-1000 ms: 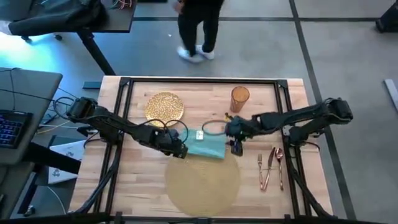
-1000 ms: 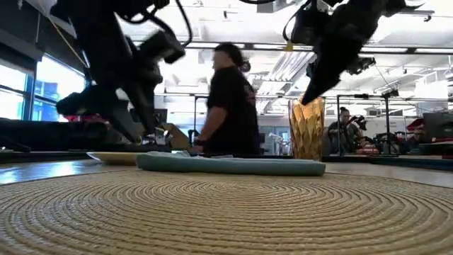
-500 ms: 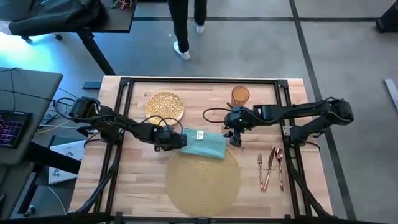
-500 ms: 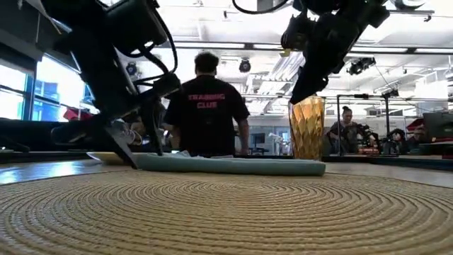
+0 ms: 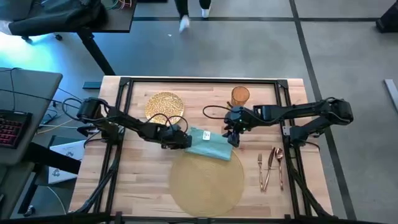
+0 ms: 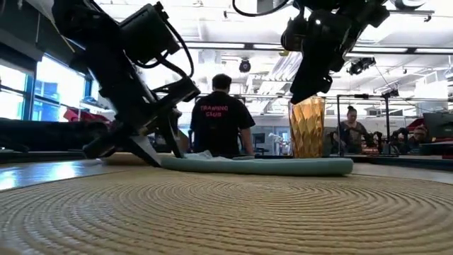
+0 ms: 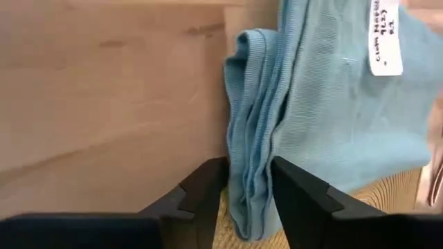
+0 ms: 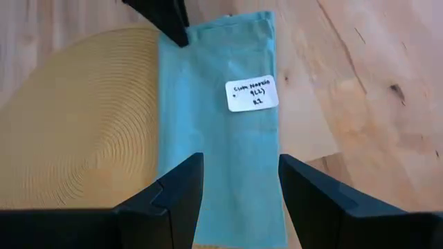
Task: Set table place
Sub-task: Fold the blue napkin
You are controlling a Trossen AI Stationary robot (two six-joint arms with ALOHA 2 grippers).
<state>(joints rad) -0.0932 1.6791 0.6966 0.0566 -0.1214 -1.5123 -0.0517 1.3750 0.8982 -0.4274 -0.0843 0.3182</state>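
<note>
Your teal cloth napkin (image 5: 208, 144) is a soft folded rectangle with a ribbed weave and a white handwritten label (image 8: 252, 94), lying partly on the butcher-block table (image 5: 137, 174) and partly over the far rim of the round woven placemat (image 5: 205, 183), whose coiled tan rings show clearly in the low view.

Your left gripper (image 7: 248, 181) is down at the napkin's bunched edge, its two dark fingers closed in on the folds and pinching them between the tips. The gold speckled plate (image 5: 165, 106) sits just behind this claw.

Your right gripper (image 8: 237, 181) hangs above the napkin's other end with its fingers spread wide, touching nothing; the label lies just ahead of them. The faceted amber tumbler (image 5: 240, 96) stands just beyond this claw, and the copper fork, knife and spoon (image 5: 271, 167) lie to its outer side.
</note>
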